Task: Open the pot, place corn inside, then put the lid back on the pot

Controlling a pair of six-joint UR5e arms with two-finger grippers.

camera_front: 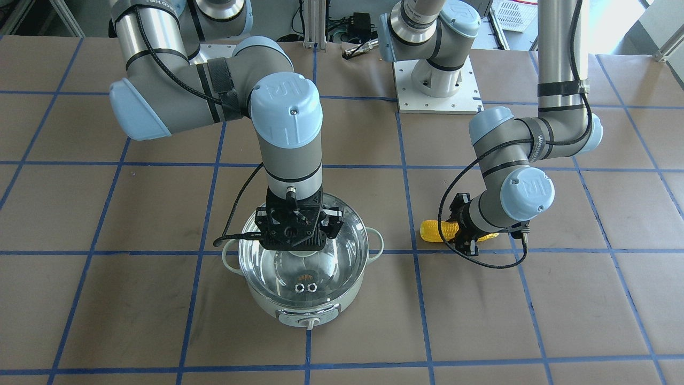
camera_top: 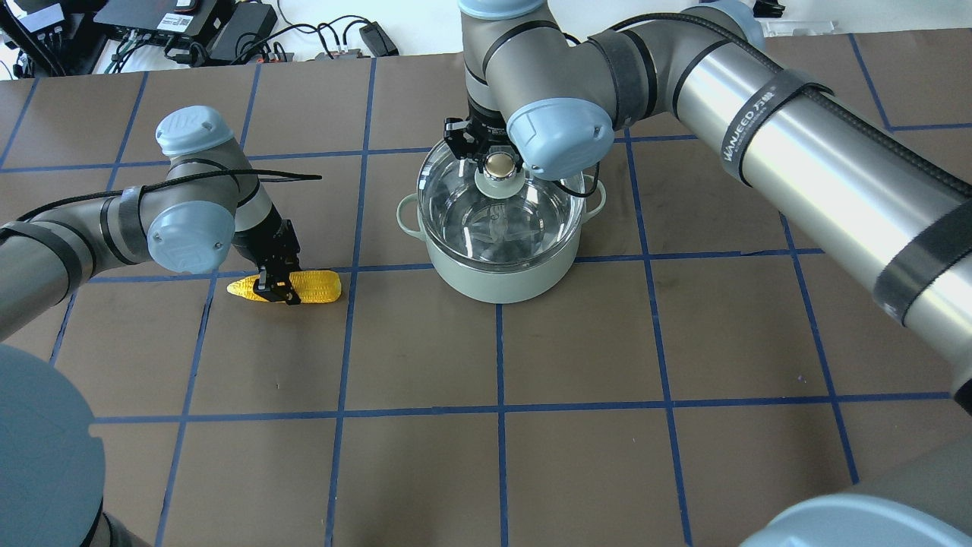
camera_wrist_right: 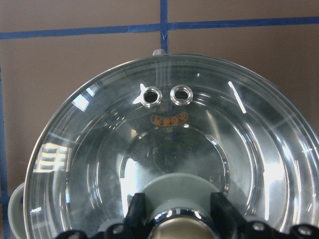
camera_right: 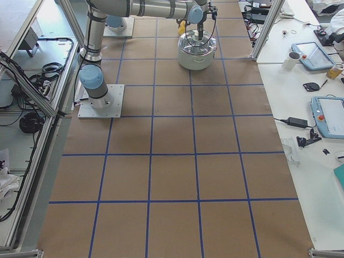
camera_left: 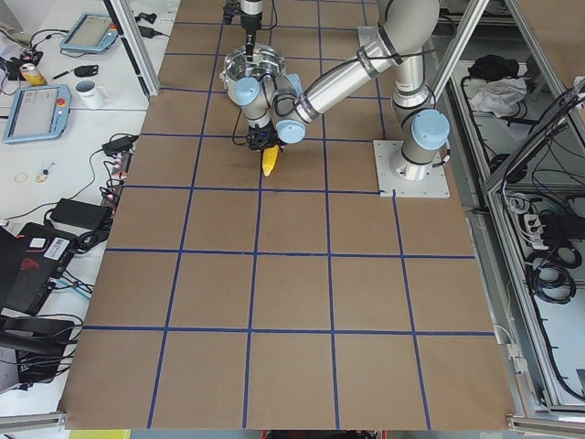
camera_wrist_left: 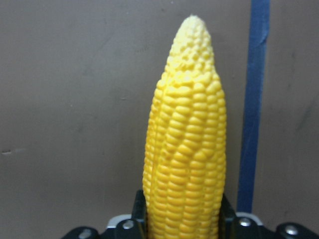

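The pale mint-green pot (camera_top: 497, 277) stands mid-table with the clear glass lid (camera_front: 320, 270) seated on it. Its two vent holes (camera_wrist_right: 167, 94) show in the right wrist view. My right gripper (camera_top: 493, 156) comes straight down over the lid, its fingers (camera_wrist_right: 137, 214) closed against both sides of the beige-capped knob (camera_top: 499, 164). The yellow corn (camera_top: 304, 287) lies on the table to the pot's left. My left gripper (camera_top: 275, 290) is closing across its middle, and the fingers (camera_wrist_left: 138, 209) are on both sides of the corn (camera_wrist_left: 185, 149). The corn also shows in the front view (camera_front: 435, 231).
Brown table (camera_top: 531, 365) with a blue tape grid. The pot's control knob (camera_front: 309, 322) faces away from the robot. The left arm's base plate (camera_front: 435, 85) sits at the robot's side. Cables and electronics (camera_top: 190, 23) lie beyond the far edge.
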